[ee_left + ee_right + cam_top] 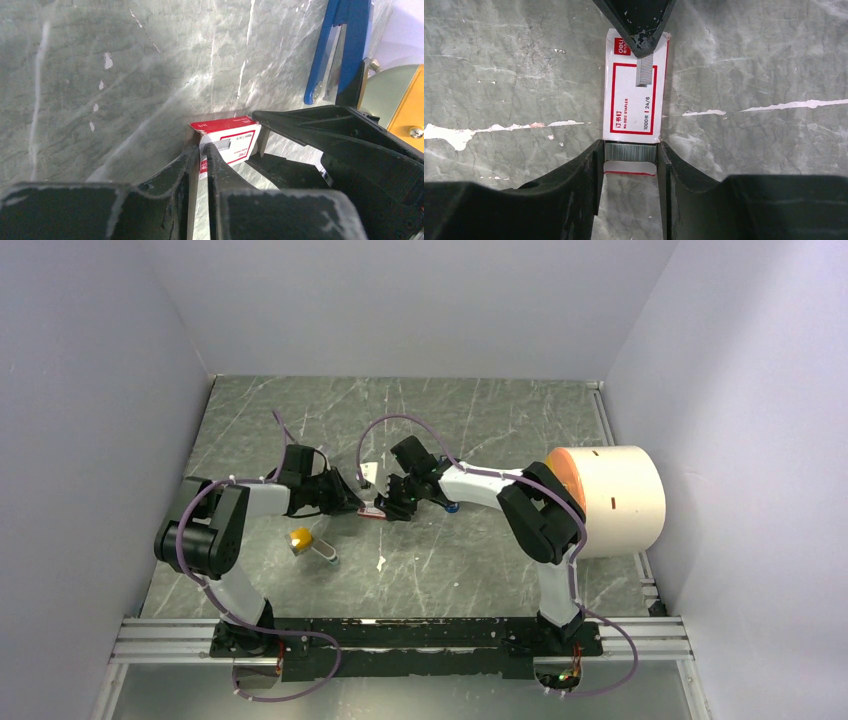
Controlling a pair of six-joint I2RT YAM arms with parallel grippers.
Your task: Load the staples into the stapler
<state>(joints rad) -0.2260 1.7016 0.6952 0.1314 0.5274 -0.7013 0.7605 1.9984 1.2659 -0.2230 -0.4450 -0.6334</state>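
Right wrist cam is showing the right gripper (630,149) clamping on the staples (630,153), a grey ribbed row poking out of the near end of the red-and-white staple box (633,100). At the opposite end, the left gripper (200,156) is pinching the cardboard, fingers nearly together. The box is lying flat on the marble-look table (499,75). The blue stapler (356,40) is sitting past the right gripper, apart from the box, and is mostly hiding under the right arm from above.
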